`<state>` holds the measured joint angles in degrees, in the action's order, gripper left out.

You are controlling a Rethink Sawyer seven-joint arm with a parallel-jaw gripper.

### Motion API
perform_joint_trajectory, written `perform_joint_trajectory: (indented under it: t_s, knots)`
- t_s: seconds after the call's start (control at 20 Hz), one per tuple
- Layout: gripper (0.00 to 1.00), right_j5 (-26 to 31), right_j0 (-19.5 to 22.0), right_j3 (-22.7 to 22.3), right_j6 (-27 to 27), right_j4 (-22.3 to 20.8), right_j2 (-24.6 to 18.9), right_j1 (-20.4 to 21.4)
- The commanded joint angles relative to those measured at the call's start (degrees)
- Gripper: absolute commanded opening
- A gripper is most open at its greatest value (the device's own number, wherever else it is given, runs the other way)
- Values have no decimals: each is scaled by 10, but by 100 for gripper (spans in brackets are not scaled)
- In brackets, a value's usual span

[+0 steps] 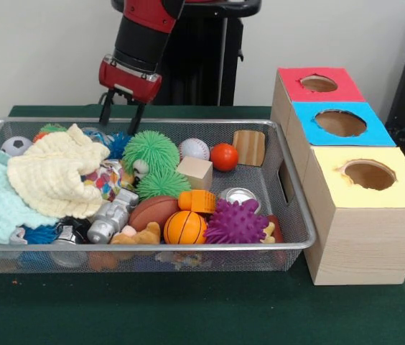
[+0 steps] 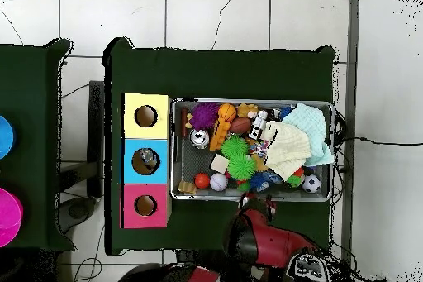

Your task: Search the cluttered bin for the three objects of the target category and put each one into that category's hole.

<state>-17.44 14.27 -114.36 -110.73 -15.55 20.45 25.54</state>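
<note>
Silver mesh bin [image 1: 299, 245] in the table's middle, crammed with balls, spiky toys and a cream cloth [image 1: 55, 176]; a spotted wrapper on show beside the cloth, one object already in the blue box and two left to find. Claw [image 1: 121, 109] spread and empty over the bin's far rim. Cloths and green spiky balls [image 1: 151, 151] around the wrapper; boxes [image 1: 353, 172] just beside.
</note>
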Motion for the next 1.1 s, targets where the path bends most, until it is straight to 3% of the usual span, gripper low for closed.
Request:
perform_joint_trajectory:
  t_s: [0.05, 0.3, 0.5, 0.6, 0.7, 0.75, 1.05, 1.1]
  knots:
    - [100, -21, 27, 77, -56, -24, -90, -88]
    - [100, -40, 36, 94, -58, -34, -112, -111]
    - [100, -85, 33, 119, -56, -34, -100, -139]
    - [100, -93, 52, 124, -57, -58, -116, -137]
    - [100, -87, 86, 124, -66, -98, -157, -128]
    - [100, -75, 127, 118, -76, -145, -207, -121]
    - [100, 1, 258, 56, -102, -282, -386, -81]
    - [100, 2, 262, 49, -102, -284, -393, -78]
